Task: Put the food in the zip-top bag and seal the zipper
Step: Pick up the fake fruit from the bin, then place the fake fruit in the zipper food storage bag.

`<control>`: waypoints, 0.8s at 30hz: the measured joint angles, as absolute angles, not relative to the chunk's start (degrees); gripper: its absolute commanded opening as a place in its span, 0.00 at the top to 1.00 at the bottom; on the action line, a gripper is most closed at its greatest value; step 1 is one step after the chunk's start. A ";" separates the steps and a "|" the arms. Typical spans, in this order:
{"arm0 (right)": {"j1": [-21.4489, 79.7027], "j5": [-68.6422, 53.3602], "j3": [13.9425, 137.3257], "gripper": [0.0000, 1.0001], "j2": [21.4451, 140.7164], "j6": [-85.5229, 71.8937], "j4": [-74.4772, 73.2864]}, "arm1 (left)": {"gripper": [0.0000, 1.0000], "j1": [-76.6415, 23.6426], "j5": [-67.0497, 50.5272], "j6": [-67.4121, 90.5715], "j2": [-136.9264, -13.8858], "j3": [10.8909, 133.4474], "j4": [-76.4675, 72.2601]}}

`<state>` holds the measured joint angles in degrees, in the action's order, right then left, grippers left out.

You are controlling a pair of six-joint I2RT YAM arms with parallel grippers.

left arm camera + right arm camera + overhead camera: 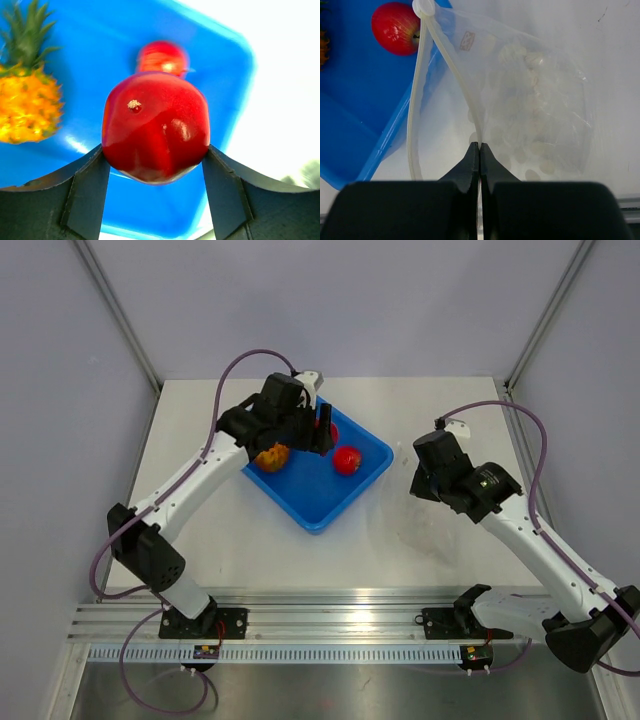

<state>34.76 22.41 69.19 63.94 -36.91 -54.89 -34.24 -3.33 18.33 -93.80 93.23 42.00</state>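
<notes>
the left tool (155, 155) is closed on one red fruit (155, 125), a finger pressed to each side, over the blue tray (100, 30). the right tool (479, 147) is pinched shut on one lip of the zip-top bag (530, 100), which lies on the desk (420, 400) just beside the tray, mouth parted. no food shows inside it. the pineapple (27, 105) and the other red fruit (396, 28) lie in the tray. by my reading, all three pieces have yet to go in, and the zipper (412, 100) is unsealed.
</notes>
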 measured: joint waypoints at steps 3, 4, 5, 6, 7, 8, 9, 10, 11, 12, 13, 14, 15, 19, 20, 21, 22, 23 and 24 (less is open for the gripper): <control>34.79 21.69 69.19 1.00 64.34 -36.93 -54.41 | 0.46 -37.50 -5.58 18.70 -90.94 93.25 41.93; 34.76 21.50 69.19 1.00 64.53 -36.93 -54.22 | 0.47 -39.20 -7.01 19.14 -90.41 93.25 41.87; 34.79 21.28 69.19 1.00 64.77 -36.93 -53.95 | 0.47 -40.60 -8.51 19.57 -90.28 93.23 41.76; 34.79 21.21 69.17 1.00 64.95 -36.95 -53.76 | 0.47 -41.71 -10.17 19.99 -90.28 93.14 41.45; 34.79 21.06 69.19 1.00 65.06 -36.95 -53.60 | 0.48 -42.89 -12.58 20.73 -90.28 92.71 40.71; 34.79 20.88 69.17 1.00 65.08 -36.95 -53.49 | 0.48 -43.75 -14.70 21.56 -90.28 92.05 40.05; 34.79 20.73 69.19 1.00 65.10 -36.95 -53.39 | 0.48 -44.27 -16.51 22.52 -90.26 91.22 38.89; 34.79 20.38 69.19 1.00 65.10 -36.95 -53.25 | 0.48 -44.56 -18.06 23.33 -90.26 90.45 37.89; 34.79 20.21 69.19 1.00 65.10 -36.97 -53.12 | 0.47 -44.73 -19.68 24.32 -90.26 89.49 36.80; 34.79 19.97 69.17 1.00 65.10 -36.97 -52.97 | 0.47 -44.88 -21.15 25.28 -90.26 88.68 35.77; 34.79 19.81 69.17 1.00 65.10 -36.97 -52.86 | 0.47 -45.04 -22.20 25.93 -90.28 88.25 35.16; 34.79 19.66 69.19 1.00 65.10 -36.99 -52.71 | 0.47 -45.19 -23.27 26.70 -90.41 87.99 34.59; 34.79 19.33 69.17 1.00 65.10 -37.15 -52.53 | 0.47 -45.36 -24.14 27.27 -90.65 87.99 33.93; 34.79 18.17 69.17 1.00 65.06 -37.43 -51.86 | 0.47 -46.61 -26.30 28.69 -92.77 88.53 31.64; 34.79 17.85 69.19 1.00 64.99 -37.45 -51.77 | 0.47 -46.92 -26.52 28.93 -93.60 88.84 31.51; 34.76 17.69 69.19 1.00 64.90 -37.52 -51.70 | 0.47 -47.18 -26.79 29.06 -94.56 89.23 31.44; 34.79 17.39 69.17 1.00 64.77 -37.56 -51.70 | 0.47 -47.46 -26.87 29.23 -95.55 89.58 31.31; 34.79 17.23 69.17 1.00 64.64 -37.60 -51.70 | 0.47 -47.62 -26.89 29.34 -96.25 89.76 31.16; 34.79 17.02 69.19 1.00 64.40 -37.65 -51.70 | 0.47 -47.75 -26.94 29.54 -97.14 89.91 31.14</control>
